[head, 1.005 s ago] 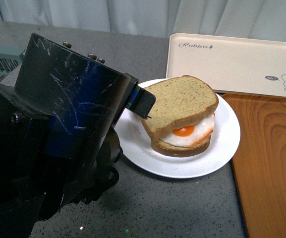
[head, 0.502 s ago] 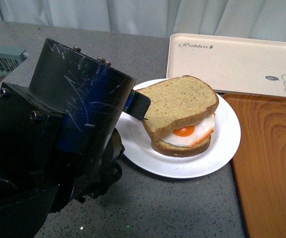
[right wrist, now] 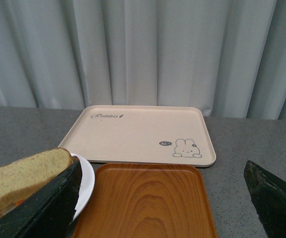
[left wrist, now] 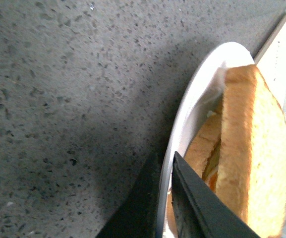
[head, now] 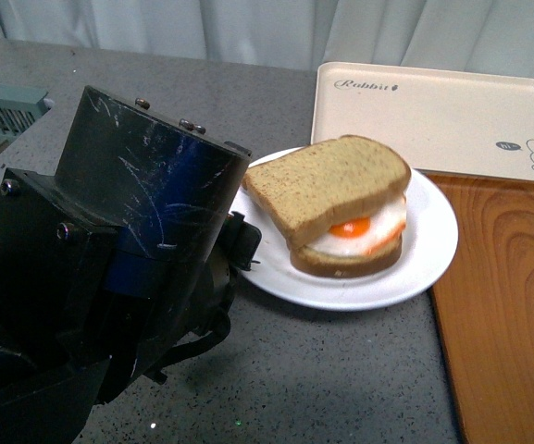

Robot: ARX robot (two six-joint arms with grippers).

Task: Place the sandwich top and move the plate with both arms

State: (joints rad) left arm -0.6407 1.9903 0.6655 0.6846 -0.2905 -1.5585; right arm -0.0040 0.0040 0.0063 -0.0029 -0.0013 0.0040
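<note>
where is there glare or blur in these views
Front view: bluish glare on the glossy black left arm, which blocks the lower left. Left wrist view: the black left gripper is blurred, pinching the round white plate. Right wrist view: evenly lit, the open right gripper soft-edged.

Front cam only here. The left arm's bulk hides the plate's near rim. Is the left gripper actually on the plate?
Observer: Yes. In the left wrist view the left gripper straddles the rim of the plate, one finger on each face with only a narrow gap. It looks pinched.
Operator: Right gripper? Not in my frame.
Observer: The right wrist view shows the right gripper with its jaws wide apart, holding nothing.
</note>
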